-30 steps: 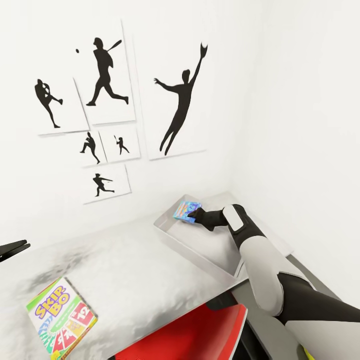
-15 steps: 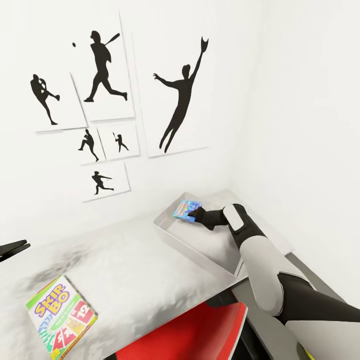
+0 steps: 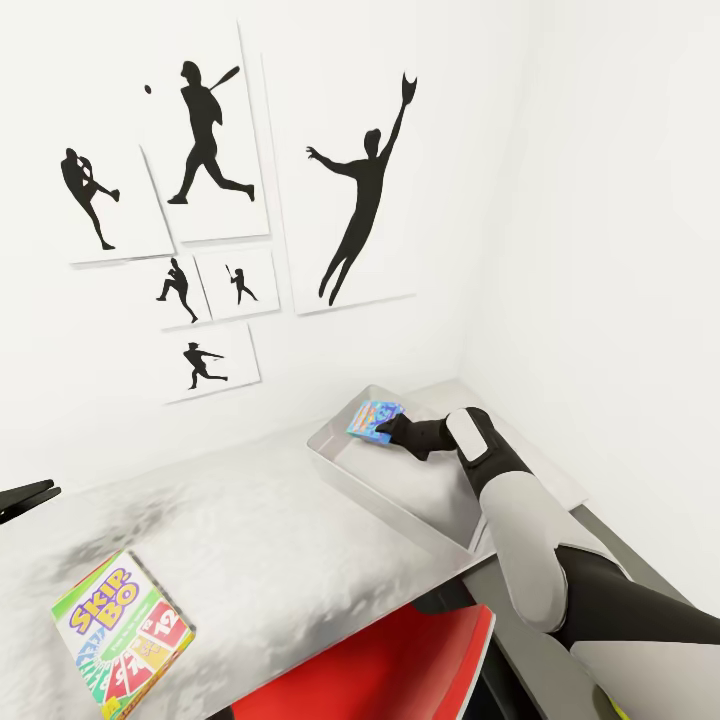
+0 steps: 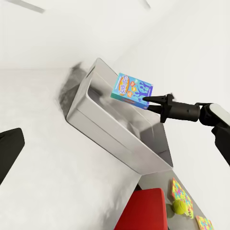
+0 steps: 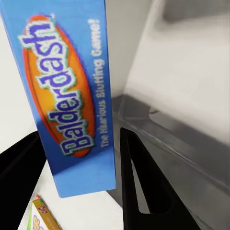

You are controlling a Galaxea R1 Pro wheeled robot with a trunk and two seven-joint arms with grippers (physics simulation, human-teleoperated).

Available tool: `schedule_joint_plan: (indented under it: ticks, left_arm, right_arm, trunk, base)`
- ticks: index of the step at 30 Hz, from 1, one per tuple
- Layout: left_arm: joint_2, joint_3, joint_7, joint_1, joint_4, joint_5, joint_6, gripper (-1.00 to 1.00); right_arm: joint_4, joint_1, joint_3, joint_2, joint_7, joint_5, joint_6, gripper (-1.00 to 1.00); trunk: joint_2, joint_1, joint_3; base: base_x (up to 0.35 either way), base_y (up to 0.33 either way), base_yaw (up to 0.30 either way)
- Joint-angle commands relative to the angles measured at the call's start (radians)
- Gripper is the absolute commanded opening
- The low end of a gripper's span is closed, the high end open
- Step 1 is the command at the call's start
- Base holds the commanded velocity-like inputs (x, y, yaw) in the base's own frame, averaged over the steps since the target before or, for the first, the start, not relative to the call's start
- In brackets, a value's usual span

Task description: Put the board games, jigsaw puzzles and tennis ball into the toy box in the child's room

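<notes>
The right end effector (image 3: 388,432) is gripping the blue Balderdash board game (image 3: 374,419) by one edge, holding it above the far end of the toy box (image 3: 400,500). Compared with a second ago nothing in the grasp is shifting; only the view has drifted slightly, so the release is probably imminent but not yet made. The left end effector (image 3: 25,497) is peeking in at the left edge, and I cannot tell how wide it is.

Counting: one Skip-Bo game (image 3: 122,632) is lying near-left on the surface (image 3: 260,540), one Balderdash is in hand, two jigsaw puzzles (image 4: 182,194) and one tennis ball (image 4: 179,206) are waiting on the surface beyond the red chair (image 3: 380,670), on the toy box's right.
</notes>
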Motion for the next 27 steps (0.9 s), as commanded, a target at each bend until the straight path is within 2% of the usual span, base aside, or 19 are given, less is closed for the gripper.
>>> schedule_joint_plan:
  ticks: [1, 21, 27]
  left_arm:
    - [0.000, 0.000, -0.005, -0.001, 0.000, -0.002, 0.011, 1.00]
    - [0.000, 0.000, -0.005, -0.001, 0.000, 0.001, 0.011, 1.00]
    - [0.002, 0.000, -0.005, -0.001, 0.000, 0.056, 0.011, 1.00]
  right_arm:
    - [-0.001, -0.001, -0.007, 0.001, -0.001, 0.000, 0.005, -1.00]
    - [-0.001, -0.001, -0.009, 0.001, -0.004, 0.000, 0.005, -1.00]
    - [0.000, -0.001, -0.010, 0.001, -0.006, -0.001, 0.006, -1.00]
  trunk:
    - [-0.002, 0.001, -0.002]
    - [-0.002, 0.001, -0.002]
    - [-0.002, 0.001, -0.002]
  base:
    - [0.000, 0.000, 0.000]
    - [0.000, 0.000, 0.000]
    - [0.000, 0.000, 0.000]
